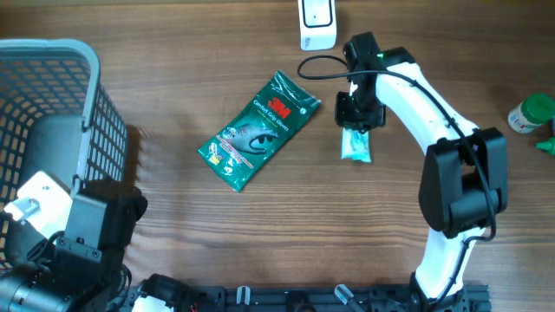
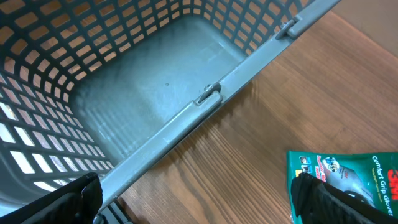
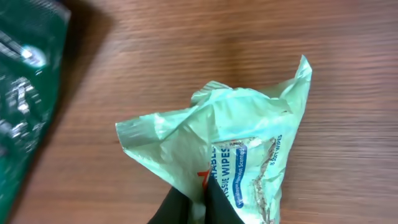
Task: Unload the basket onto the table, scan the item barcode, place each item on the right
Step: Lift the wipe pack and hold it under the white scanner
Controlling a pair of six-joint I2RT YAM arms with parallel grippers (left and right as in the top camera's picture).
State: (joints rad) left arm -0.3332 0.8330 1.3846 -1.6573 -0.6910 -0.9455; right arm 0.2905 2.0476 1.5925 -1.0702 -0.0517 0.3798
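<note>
Right pincer [image 1: 356, 120] is clenched on the far end of the wipes packet [image 1: 356, 147]; in the wrist view its dark fingers [image 3: 180, 208] pinch a fold of the film between them. We see the packet down at the worktop [image 1: 260, 225], just below the white scanner [image 1: 317, 23] at the far edge. We cannot tell whether it rests on the wood or hangs just clear of it.

We judge the scan unfinished. The item is in hand and close to the scanner, but no barcode shows on the side we see, and that side faces up, not towards the device. Finding the code and turning it to the window remain.

The packet is thin pale green film, crumpled into soft peaks, with a blue and white printed label. Left of it lies a flat, glossy dark green gloves pack [image 1: 258, 130]. Further left stands a grey plastic lattice basket [image 1: 52, 52], and over its rim the left pincer [image 2: 199, 202] hangs released, jaws wide, grasping nothing. A small green-capped bottle [image 1: 531, 113] sits at the right edge.
</note>
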